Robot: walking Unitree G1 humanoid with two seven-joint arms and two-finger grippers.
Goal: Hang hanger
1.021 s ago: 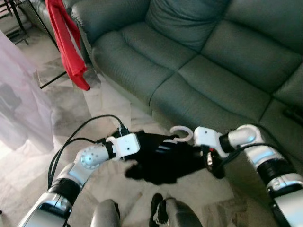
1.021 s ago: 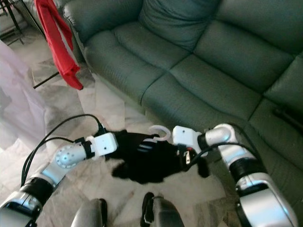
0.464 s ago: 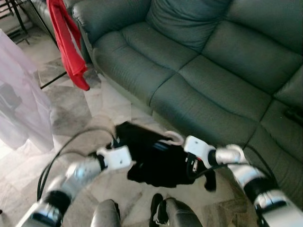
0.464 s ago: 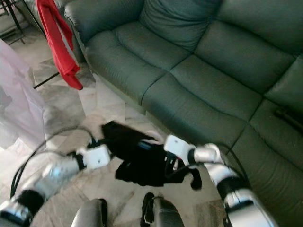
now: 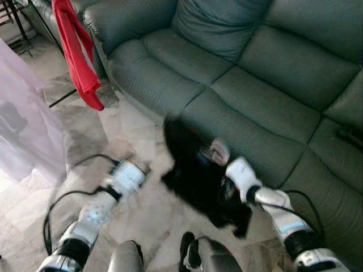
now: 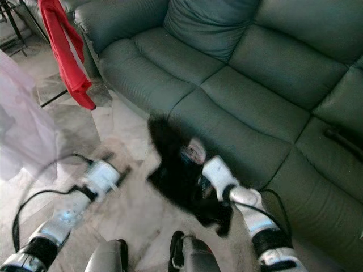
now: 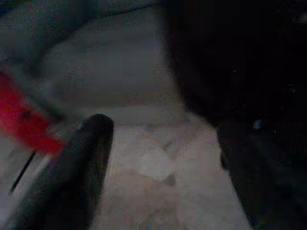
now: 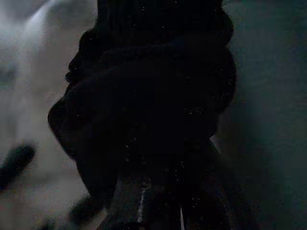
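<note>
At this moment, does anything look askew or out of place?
Yes. The black garment hangs bunched and lopsided on its white hanger, held up at the right gripper in front of the sofa. The left gripper is apart from it. A red cloth dangles beside the sofa arm.

Matt leather sofa [image 5: 272, 73], black cloth garment [image 5: 195, 175], marbled floor [image 5: 142, 215]
</note>
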